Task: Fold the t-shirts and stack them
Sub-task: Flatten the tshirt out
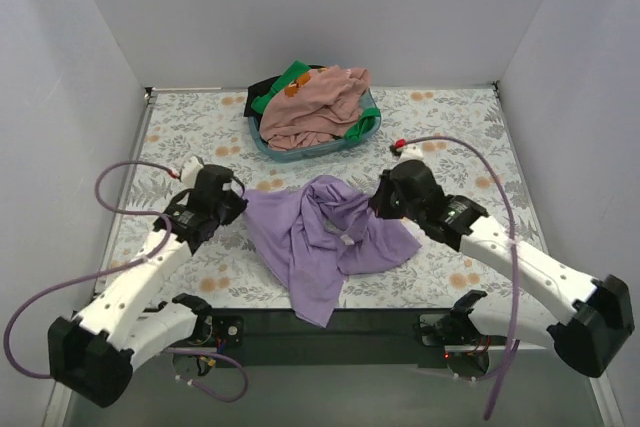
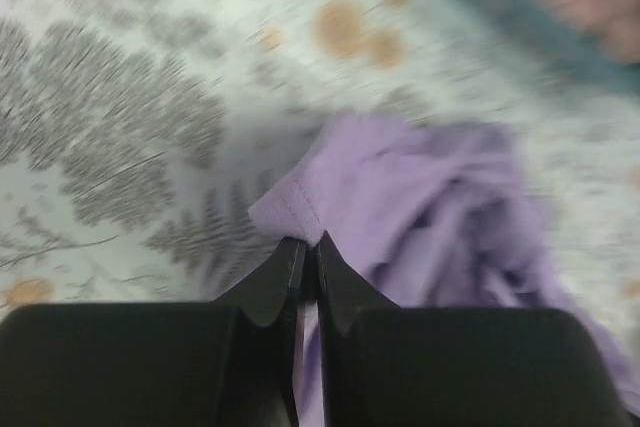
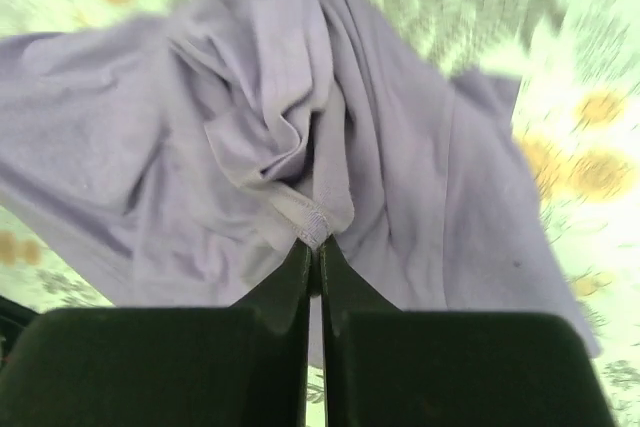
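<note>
Grip was sound: your left gripper (image 2: 308,245) and right gripper (image 3: 312,245) each pinched the purple shirt (image 1: 320,232); spreading it evenly toward the side edges was advisable.

Left wrist view is smeared throughout. Ahead and right of the jaws, the teal basket (image 2: 495,2) is a blur cut by the top edge, and all I can make out in it is a pink smudge. The lavender shirt (image 2: 430,207) runs under the left gripper (image 2: 308,247) and is lost behind the jaws. Left of the right gripper (image 3: 312,247) the cloth leaves the frame. From above I can't see either pinch point. The black shirt (image 1: 262,87) is mostly buried.
</note>
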